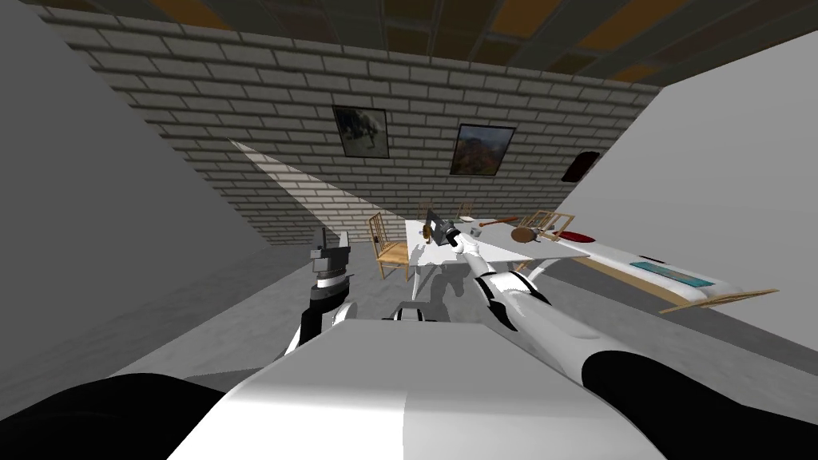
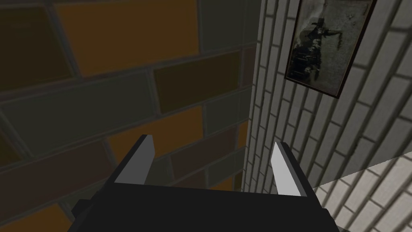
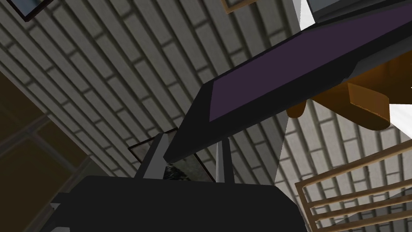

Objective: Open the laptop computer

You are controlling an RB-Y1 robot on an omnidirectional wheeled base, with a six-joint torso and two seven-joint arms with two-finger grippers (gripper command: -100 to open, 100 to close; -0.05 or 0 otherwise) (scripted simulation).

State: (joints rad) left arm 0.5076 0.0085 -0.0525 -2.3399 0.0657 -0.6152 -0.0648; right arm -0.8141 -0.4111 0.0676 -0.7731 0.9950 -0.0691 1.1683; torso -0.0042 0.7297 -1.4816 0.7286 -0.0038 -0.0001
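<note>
The left gripper (image 1: 331,246) stands raised at the near left, well apart from the work. Its fingers (image 2: 141,161) are set wide with nothing between them. Further right, the right arm reaches out to the far white tabletop (image 1: 507,247), which has a wooden chair (image 1: 390,243) at its left end. The laptop (image 1: 436,224) sits on the left part of that tabletop, with the right gripper (image 1: 444,231) at it. The right wrist view shows the lid (image 3: 281,72) as a thin dark slab with a purple screen face, lifted at an angle off the base. How far it is open cannot be told. One corner of the lid lies between that gripper's fingers, which stand narrow but apart, not clamped on its two faces. In my judgement the lid is stiff, light and smooth-faced, so thin blades may slip on it. The screen side is likely fragile, so the clamp should be firm but not hard. A hold at the corner tends to twist the panel, and the middle of the free edge would be the sounder place. The hinge will probably resist and the base is light, so a pull that leaves the hinge's arc could lift the base or slide it. To the right, a round brown object (image 1: 523,234) lies on the tabletop apart from the laptop.
</note>
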